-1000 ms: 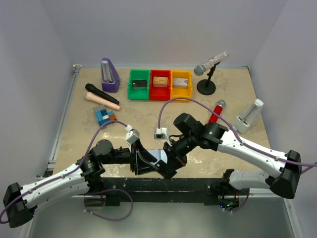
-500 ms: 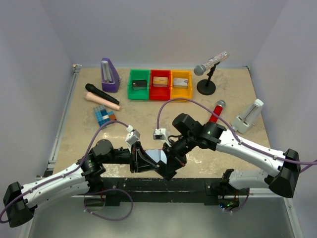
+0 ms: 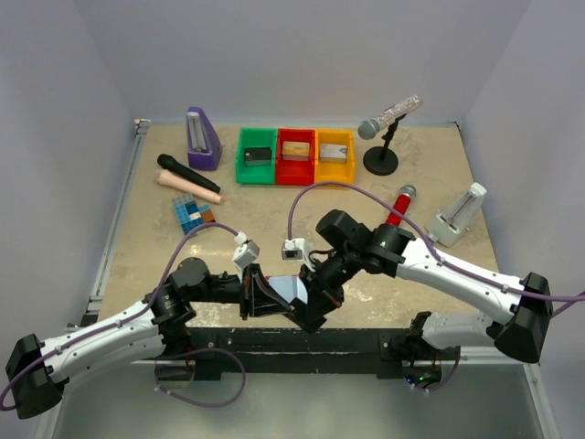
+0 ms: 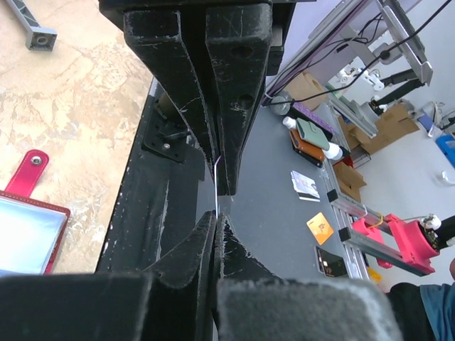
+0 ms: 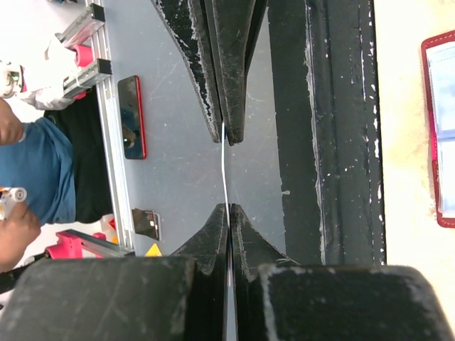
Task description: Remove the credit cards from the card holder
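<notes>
Plain white walls close in a beige stone-patterned table (image 3: 430,183), and the action sits at its near edge, over the black rail (image 4: 156,213) that runs along that side. There the left gripper (image 4: 215,234) and the right gripper (image 5: 229,213) meet tip to tip, each pinched down narrow on opposite ends of one credit card (image 5: 225,170). The card shows only as a thin pale line seen edge-on, so its face colour cannot be told. It stands on edge, and its long axis runs straight from one gripper to the other, roughly along the rail. The card holder (image 4: 27,174) lies open and flat on the table, its clear pocket facing up, just off to the side of the card's line and farther from the arm bases. Neither arm is nearer, since both hold the card. The coming move looks like a handover, and I judge that one gripper must let go before the other can carry the card away.
</notes>
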Controlling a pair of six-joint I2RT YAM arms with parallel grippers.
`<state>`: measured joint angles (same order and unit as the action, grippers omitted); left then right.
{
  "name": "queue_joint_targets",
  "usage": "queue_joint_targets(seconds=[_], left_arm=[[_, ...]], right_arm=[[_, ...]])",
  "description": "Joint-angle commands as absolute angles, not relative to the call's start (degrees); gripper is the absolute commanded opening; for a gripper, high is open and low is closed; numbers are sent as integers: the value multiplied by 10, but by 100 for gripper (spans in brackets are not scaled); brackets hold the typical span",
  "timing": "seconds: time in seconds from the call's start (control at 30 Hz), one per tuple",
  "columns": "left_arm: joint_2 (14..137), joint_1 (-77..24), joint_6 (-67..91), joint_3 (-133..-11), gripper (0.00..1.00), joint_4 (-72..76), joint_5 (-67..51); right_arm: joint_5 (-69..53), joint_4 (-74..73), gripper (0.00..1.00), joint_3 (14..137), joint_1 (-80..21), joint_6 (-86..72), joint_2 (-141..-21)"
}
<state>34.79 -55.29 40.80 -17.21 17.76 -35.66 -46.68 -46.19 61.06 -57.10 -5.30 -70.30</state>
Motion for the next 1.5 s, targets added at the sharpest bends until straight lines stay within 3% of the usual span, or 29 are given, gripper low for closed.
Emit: queue_joint_targets(seconds=[0.0, 0.03, 0.1, 0.23, 0.47, 0.7, 0.9, 1.47], left_arm=[[350, -555, 405, -167, 0, 211, -370], [348, -555, 407, -165, 0, 211, -367], [343, -555, 414, -155, 0, 214, -353], [313, -540, 432, -128, 0, 189, -274], [258, -414, 500, -145, 0, 45, -77], [492, -262, 519, -267, 0, 32, -129], [667, -175, 495, -363, 0, 33, -169], [875, -92, 419, -472, 0, 59, -168]], right_arm=[[-474, -459, 8, 635, -574, -45, -701], [-467, -460, 25, 635, -574, -44, -699], [-427, -454, 43, 629, -574, -52, -684], [-324, -457, 56, 624, -561, -75, -634], [-135, -451, 58, 594, -525, -136, -491], [-110, -403, 57, 527, -525, -179, -437], [-161, -344, 57, 478, -527, -231, -442], [-190, -312, 56, 446, -529, -194, -446]])
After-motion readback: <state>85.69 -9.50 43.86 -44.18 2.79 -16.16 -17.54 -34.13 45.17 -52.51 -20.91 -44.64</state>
